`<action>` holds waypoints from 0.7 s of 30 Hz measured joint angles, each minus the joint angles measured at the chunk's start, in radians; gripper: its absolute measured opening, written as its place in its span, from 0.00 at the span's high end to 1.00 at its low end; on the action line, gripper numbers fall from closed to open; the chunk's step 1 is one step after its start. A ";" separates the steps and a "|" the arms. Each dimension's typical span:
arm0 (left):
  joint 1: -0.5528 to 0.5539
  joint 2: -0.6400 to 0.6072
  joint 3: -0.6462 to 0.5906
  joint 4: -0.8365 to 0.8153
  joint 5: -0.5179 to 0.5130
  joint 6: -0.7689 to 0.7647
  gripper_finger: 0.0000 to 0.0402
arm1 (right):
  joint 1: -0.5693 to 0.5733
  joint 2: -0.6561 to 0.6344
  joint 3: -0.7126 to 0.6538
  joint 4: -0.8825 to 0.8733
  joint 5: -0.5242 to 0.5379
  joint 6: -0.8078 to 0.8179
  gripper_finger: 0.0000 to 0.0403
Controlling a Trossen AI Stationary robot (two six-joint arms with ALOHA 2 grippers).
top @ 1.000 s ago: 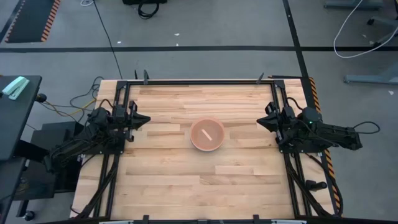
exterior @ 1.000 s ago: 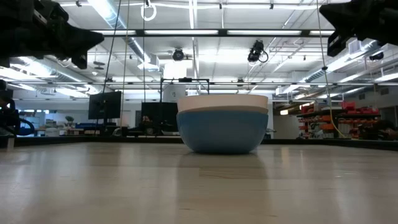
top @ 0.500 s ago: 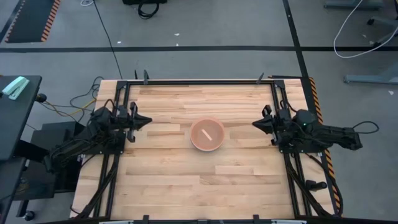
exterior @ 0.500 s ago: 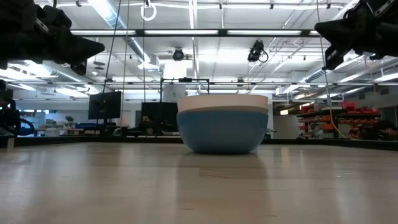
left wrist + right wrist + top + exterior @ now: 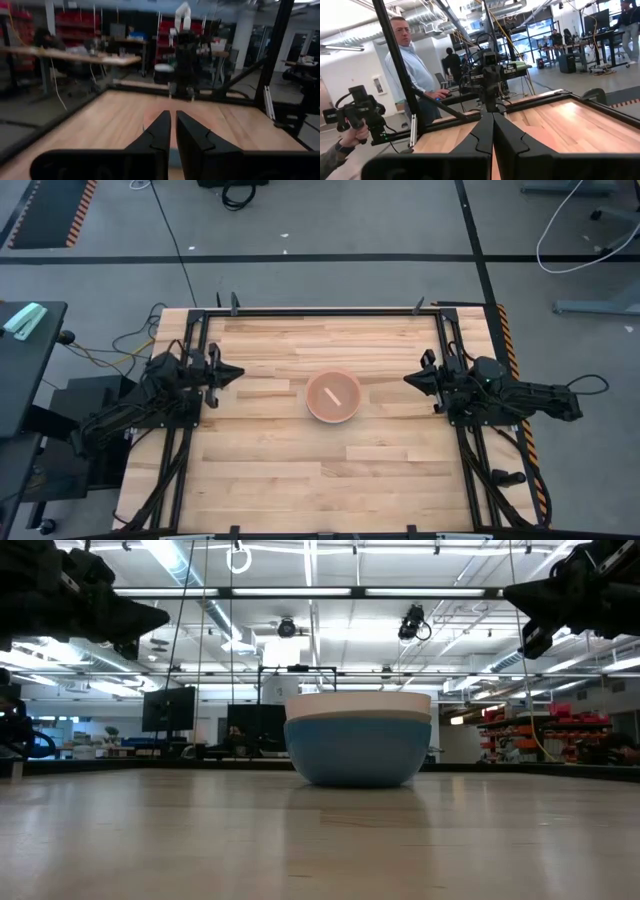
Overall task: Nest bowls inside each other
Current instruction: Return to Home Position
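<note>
The three bowls stand nested as one stack point(image 5: 333, 396) in the middle of the table. From above, only the salmon-pink bowl shows, innermost. In the low view the blue bowl point(image 5: 358, 752) rests by its base on the wood, with the pale grey-white bowl's rim point(image 5: 358, 716) above it and a lighter rim on top. My left gripper point(image 5: 240, 371) hovers shut to the left of the stack, fingers pointing at it point(image 5: 172, 116). My right gripper point(image 5: 407, 379) hovers shut to its right point(image 5: 493, 117). Both are raised point(image 5: 160, 612) point(image 5: 510, 588) and apart from the bowls.
A black metal frame point(image 5: 320, 311) runs along the table's edges. Bare wood lies all around the stack. Beyond the table's left side, in the right wrist view, a person in a light blue shirt point(image 5: 415, 70) stands, and a hand holds a black device point(image 5: 357, 117).
My right gripper has moved a little toward the table's left, closer to the bowls, and has come down slightly. My left gripper has dipped a little. The bowls have stayed where they were.
</note>
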 joint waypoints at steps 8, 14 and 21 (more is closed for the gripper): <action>0.000 0.000 0.000 0.114 -0.011 0.017 0.94 | 0.000 0.000 0.000 0.000 0.000 -0.008 0.96; 0.000 0.002 -0.064 0.149 -0.049 0.033 0.93 | 0.000 0.000 0.000 -0.019 0.000 -0.016 0.96; 0.000 0.007 -0.064 0.176 -0.069 0.049 0.91 | 0.000 0.000 0.000 -0.049 0.000 -0.045 0.96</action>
